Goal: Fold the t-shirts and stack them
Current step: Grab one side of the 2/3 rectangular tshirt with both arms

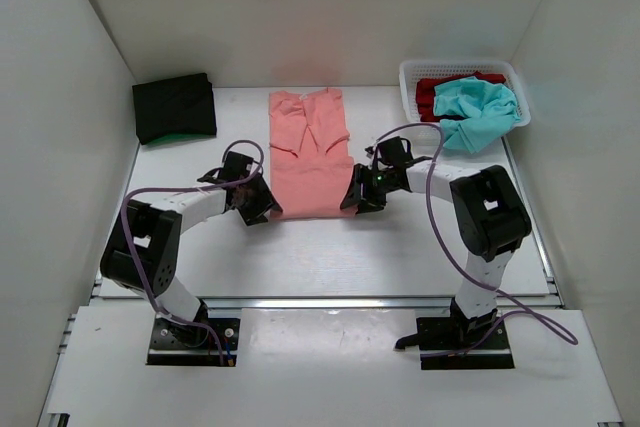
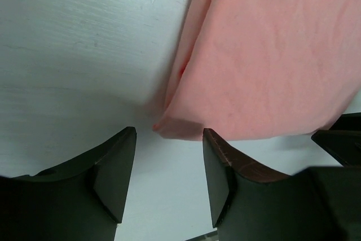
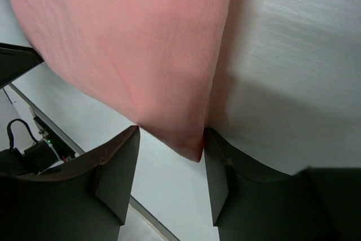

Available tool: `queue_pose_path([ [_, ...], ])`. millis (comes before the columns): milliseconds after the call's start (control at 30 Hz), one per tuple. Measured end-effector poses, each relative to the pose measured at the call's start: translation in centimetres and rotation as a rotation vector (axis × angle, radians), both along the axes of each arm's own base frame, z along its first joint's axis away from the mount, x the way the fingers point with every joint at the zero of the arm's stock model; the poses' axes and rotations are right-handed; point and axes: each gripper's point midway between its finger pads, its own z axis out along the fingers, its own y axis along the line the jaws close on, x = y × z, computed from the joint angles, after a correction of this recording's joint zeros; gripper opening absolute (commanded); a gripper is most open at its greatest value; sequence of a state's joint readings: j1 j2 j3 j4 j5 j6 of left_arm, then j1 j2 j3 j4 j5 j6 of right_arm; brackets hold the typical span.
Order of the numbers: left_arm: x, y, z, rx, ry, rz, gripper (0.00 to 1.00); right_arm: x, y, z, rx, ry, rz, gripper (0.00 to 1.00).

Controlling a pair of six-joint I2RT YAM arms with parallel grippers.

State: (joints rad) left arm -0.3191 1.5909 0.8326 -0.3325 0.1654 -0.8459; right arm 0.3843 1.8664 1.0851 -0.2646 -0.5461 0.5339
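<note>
A salmon-pink t-shirt [image 1: 310,152] lies lengthwise on the table, its sides folded in. My left gripper [image 1: 262,205] is open at its near left corner [image 2: 169,126], which lies just ahead of the jaws. My right gripper [image 1: 358,197] is open at its near right corner [image 3: 192,139], which reaches in between the jaws. A folded black t-shirt [image 1: 174,105] lies at the back left on a green edge [image 1: 180,136]. A teal t-shirt [image 1: 478,109] and a red t-shirt [image 1: 432,93] lie crumpled in the basket.
The white mesh basket [image 1: 412,75] stands at the back right. White walls close in the table on three sides. A metal rail [image 1: 330,301] runs along the near edge in front of the arm bases.
</note>
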Motion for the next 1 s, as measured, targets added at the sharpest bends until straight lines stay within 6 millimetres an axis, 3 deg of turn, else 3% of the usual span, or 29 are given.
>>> queue_pose_path([
  [133,-0.2,-0.3,-0.2,0.008,0.001,-0.009,0.54,-0.2,0.5,0.0,0.009,0.001,-0.001,0.46],
  [200,-0.1,-0.7,-0.3,0.003,-0.003,-0.009,0.43,-0.3,0.6,-0.1,0.012,-0.002,0.001,0.27],
  [267,0.1,-1.0,-0.5,0.001,-0.004,-0.008,0.04,-0.6,0.6,-0.6,0.002,0.008,-0.001,0.12],
  [300,0.1,-1.1,-0.7,0.002,-0.005,-0.011,0.00,-0.8,0.5,-0.8,-0.001,0.017,-0.002,0.10],
  [367,0.1,-1.2,-0.9,0.004,-0.008,-0.014,0.00,-1.0,0.5,-1.1,-0.001,0.035,-0.007,0.13],
  [400,0.0,-1.3,-0.8,0.005,-0.010,-0.016,0.00,-1.0,0.5,-1.1,-0.001,0.036,-0.008,0.23],
  [433,-0.1,-1.3,-0.8,0.005,-0.012,-0.012,0.00,-1.2,0.5,-1.1,0.005,0.041,-0.010,0.48],
  [533,-0.9,-1.0,-0.9,0.000,-0.013,-0.002,0.00,-1.5,0.7,0.2,0.052,0.018,0.001,0.52],
  [567,-1.3,-0.8,-0.8,-0.002,-0.015,0.000,0.00,-2.1,0.5,0.3,0.053,0.016,0.005,0.47],
  [600,-1.7,-0.7,-0.7,-0.007,-0.015,0.001,0.00,-2.6,0.3,0.1,0.052,0.023,0.007,0.34],
  [633,-2.1,-0.6,-0.6,-0.012,-0.018,0.002,0.00,-3.2,0.1,-0.2,0.053,0.034,0.013,0.13],
  [667,-2.4,-0.6,-0.5,-0.020,-0.023,0.001,0.00,-3.6,-0.1,-0.6,0.047,0.042,0.015,0.00],
  [867,-4.4,-0.4,-0.7,-0.048,-0.010,-0.021,0.00,-4.9,0.3,-1.4,0.050,0.095,0.022,0.00],
  [1000,-5.9,0.1,0.8,-0.064,-0.023,-0.032,0.00,-8.2,0.9,-0.7,0.037,0.096,0.044,0.00],
])
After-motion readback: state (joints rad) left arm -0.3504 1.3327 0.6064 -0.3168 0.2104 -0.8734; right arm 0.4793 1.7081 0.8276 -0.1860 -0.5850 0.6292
